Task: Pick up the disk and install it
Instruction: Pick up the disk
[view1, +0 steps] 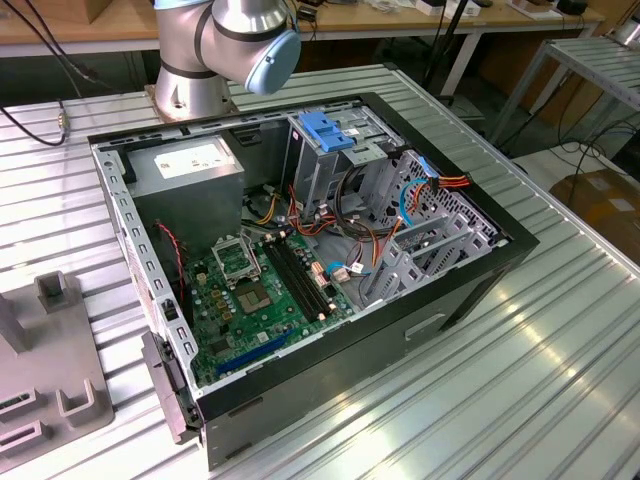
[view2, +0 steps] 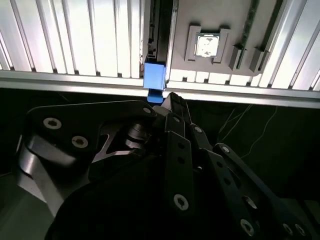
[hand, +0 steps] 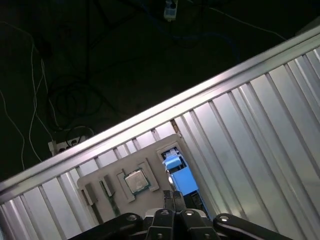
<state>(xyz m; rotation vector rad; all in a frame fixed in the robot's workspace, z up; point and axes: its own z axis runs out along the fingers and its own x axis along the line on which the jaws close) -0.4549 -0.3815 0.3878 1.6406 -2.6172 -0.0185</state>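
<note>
The gripper (hand: 172, 196) points downward, its jaws pressed together.

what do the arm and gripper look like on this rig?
Arm: silver-grey cylindrical joints, pale blue round end cap, round flanged base. Gripper: black, bar-linkage jaws dotted with round silver fasteners, narrowing to slim tips.
</note>
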